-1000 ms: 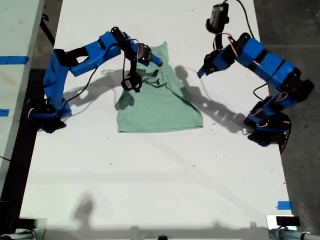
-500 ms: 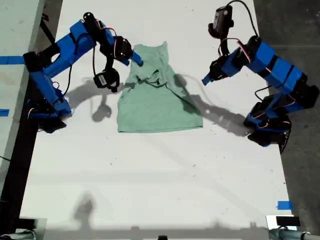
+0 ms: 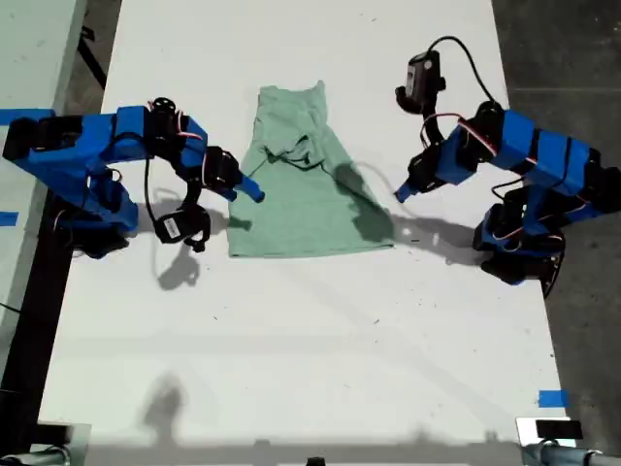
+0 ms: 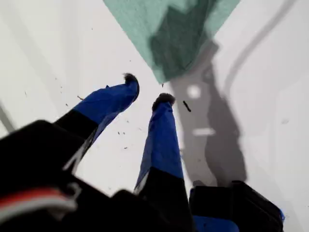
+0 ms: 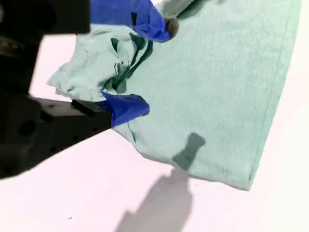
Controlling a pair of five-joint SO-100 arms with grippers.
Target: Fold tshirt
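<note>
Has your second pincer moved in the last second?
Yes. My second pincer withdrew from the tshirt's crumpled top down to its edge on the exterior view's left.

Mint tshirt (image 3: 301, 184) on white table (image 3: 291, 320), crumpled at neck, blue arm each side.

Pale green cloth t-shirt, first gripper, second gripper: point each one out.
Pale green cloth t-shirt (image 3: 309, 209): exterior view, flat lower body panel.
My first gripper (image 4: 146, 90): first wrist view, midway between its blue fingertips.
My second gripper (image 5: 157, 67): second wrist view, midway between its fingertips, over the shirt.
</note>
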